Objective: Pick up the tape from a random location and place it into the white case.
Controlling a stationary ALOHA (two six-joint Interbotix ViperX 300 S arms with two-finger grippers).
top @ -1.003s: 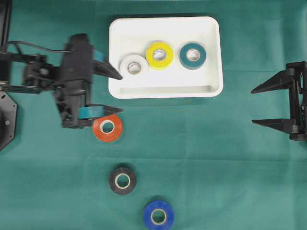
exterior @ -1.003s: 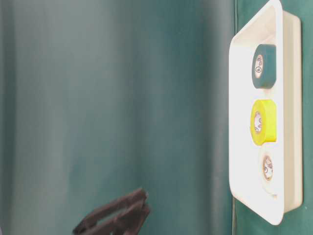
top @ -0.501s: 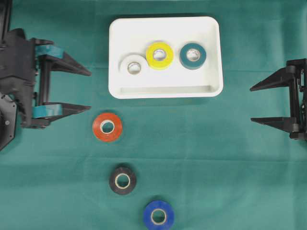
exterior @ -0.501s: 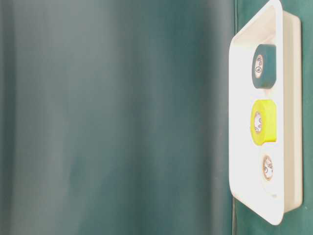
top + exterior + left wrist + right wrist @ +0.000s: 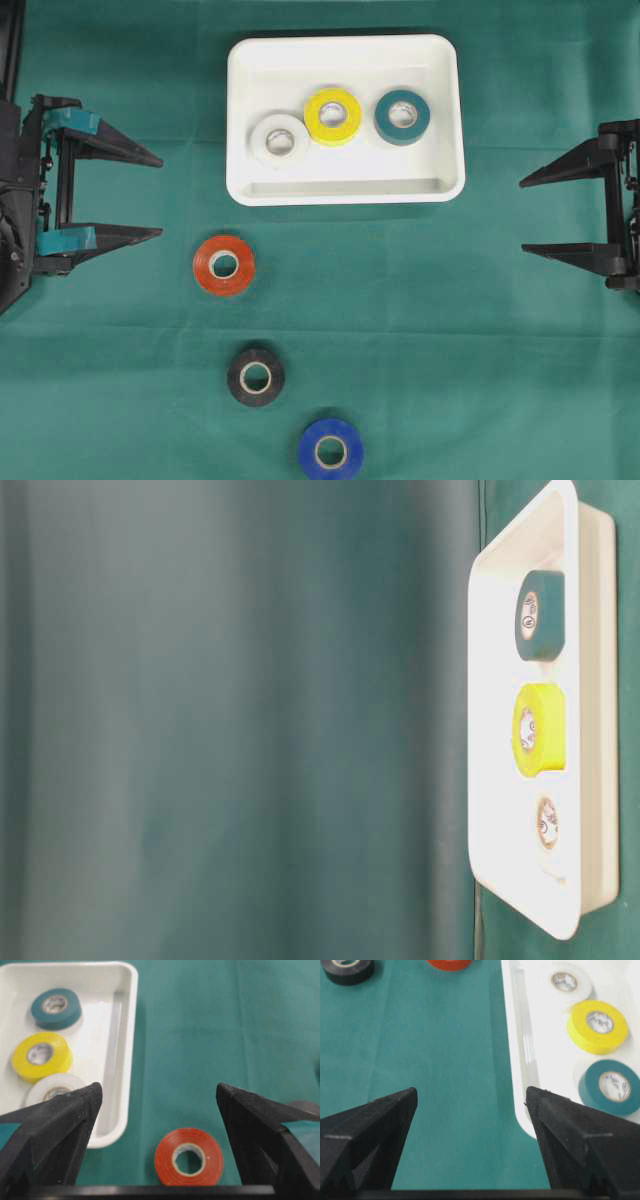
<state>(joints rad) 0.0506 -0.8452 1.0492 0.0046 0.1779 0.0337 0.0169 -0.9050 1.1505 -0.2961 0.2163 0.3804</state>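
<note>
Three rolls are already seen in the white case (image 5: 345,185); both the left pincer (image 5: 155,196) and right pincer (image 5: 525,216) are spread, empty. Next, the red tape (image 5: 223,265), nearest on the worktop, must be straddled and gripped.

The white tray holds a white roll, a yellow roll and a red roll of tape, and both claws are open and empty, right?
Not quite. The third roll in the white tray is a teal roll, not red, beside the yellow roll and the white roll. The red roll lies on the green cloth outside the tray, as the overhead view shows. The left claw and right claw are indeed open and empty.
</note>
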